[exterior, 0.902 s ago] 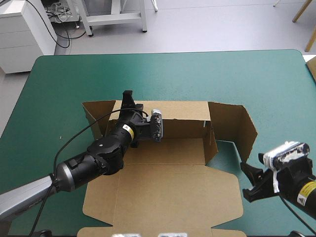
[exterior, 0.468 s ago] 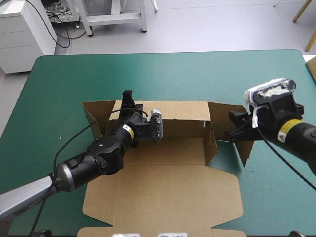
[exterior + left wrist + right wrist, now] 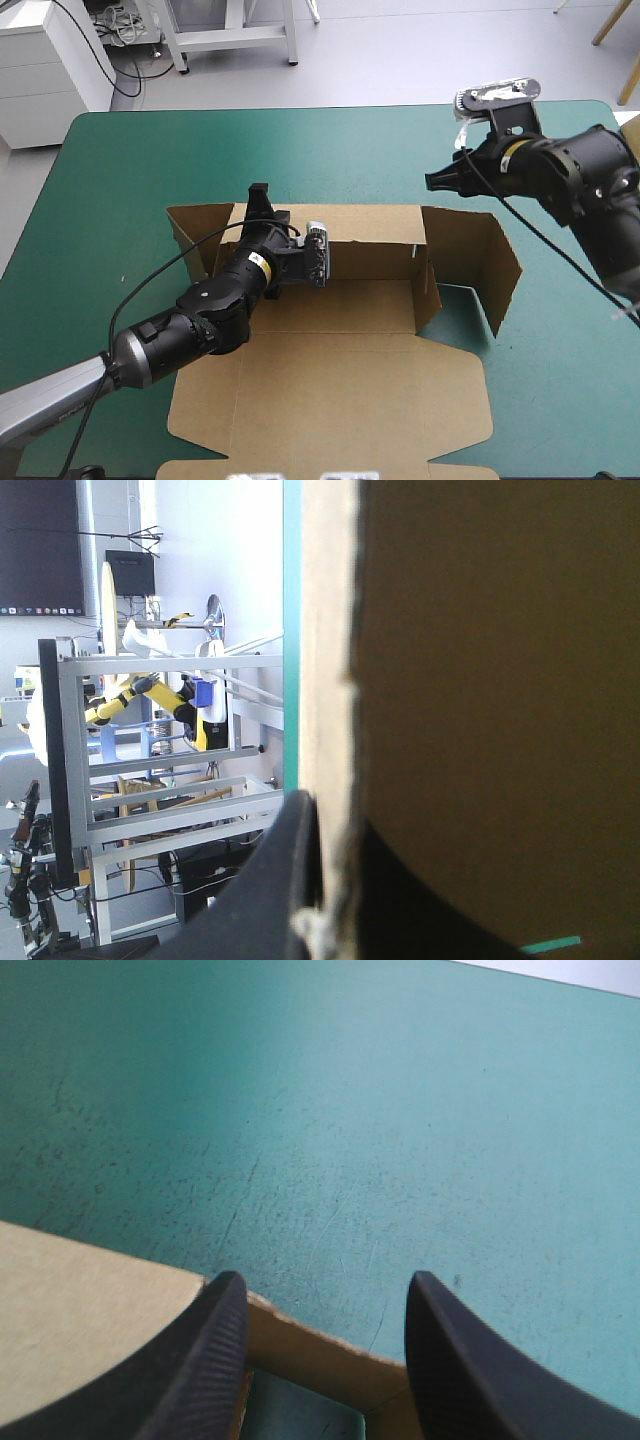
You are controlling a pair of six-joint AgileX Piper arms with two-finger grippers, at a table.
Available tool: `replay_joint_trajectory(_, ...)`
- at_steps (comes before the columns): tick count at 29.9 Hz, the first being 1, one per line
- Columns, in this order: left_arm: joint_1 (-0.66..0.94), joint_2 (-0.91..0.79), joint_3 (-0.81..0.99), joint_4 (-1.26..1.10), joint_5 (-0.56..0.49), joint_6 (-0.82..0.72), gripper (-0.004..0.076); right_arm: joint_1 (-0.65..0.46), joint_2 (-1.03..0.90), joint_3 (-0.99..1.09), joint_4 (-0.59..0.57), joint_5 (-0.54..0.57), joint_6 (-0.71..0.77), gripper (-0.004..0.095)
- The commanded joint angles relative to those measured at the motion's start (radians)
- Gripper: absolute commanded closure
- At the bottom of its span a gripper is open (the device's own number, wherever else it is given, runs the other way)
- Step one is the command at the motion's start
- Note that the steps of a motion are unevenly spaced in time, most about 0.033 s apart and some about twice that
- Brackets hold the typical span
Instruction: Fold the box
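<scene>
Two arms: our left gripper (image 3: 259, 196) pinches the box (image 3: 330, 380) mid-frame by its back wall, our right gripper (image 3: 437, 181) hangs spread, upper right.

Pale grey floor (image 3: 420, 50) past the worktop (image 3: 350, 150), which has a teal-green cover with rounded far corners. White cabinet (image 3: 45, 70) sits off the far left corner, with a tangle of cables (image 3: 122, 28) on the floor beside it. A white metal frame (image 3: 230, 38) stands behind the middle, and wooden legs (image 3: 612, 25) poke in far right. Light's bright and even.
</scene>
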Motion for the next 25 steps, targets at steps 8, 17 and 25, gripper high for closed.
replay_joint_trajectory(8, -0.006, -0.017, -0.015, -0.01, -0.024, -0.012, 0.0731, -0.196, 0.229, -0.156, 0.29, 0.076, -0.278, 0.0413)
replay_joint_trajectory(17, -0.006, -0.017, -0.015, -0.01, -0.024, -0.014, 0.0731, -0.196, 0.314, -0.176, 0.311, 0.086, -0.335, 0.0384)
replay_joint_trajectory(25, -0.006, -0.017, -0.015, -0.01, -0.031, -0.014, 0.0731, -0.196, 0.314, -0.156, 0.327, 0.088, -0.373, 0.0384)
